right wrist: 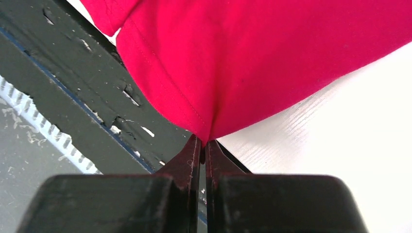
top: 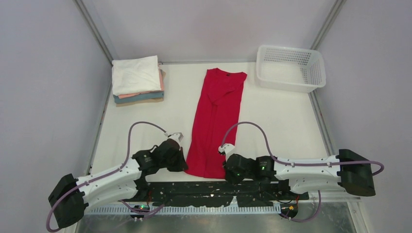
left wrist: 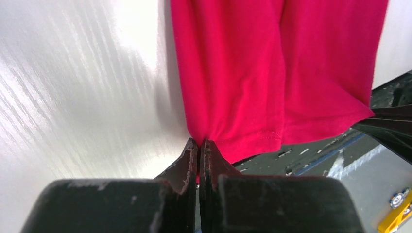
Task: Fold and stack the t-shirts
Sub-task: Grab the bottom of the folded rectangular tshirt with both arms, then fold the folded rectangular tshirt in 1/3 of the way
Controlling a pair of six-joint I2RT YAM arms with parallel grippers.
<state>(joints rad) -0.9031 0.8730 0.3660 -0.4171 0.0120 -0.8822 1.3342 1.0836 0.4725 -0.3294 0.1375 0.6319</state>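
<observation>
A bright red t-shirt lies folded lengthwise into a long narrow strip down the middle of the table, collar at the far end. My left gripper is shut on the shirt's near left hem corner. My right gripper is shut on the near right hem corner. The red cloth fills the upper part of both wrist views. A stack of folded t-shirts, white on top, then salmon pink, teal and tan, sits at the far left.
A white plastic mesh basket stands at the far right. The black base plate with the arm mounts runs along the table's near edge, just under the shirt's hem. Grey walls close in both sides.
</observation>
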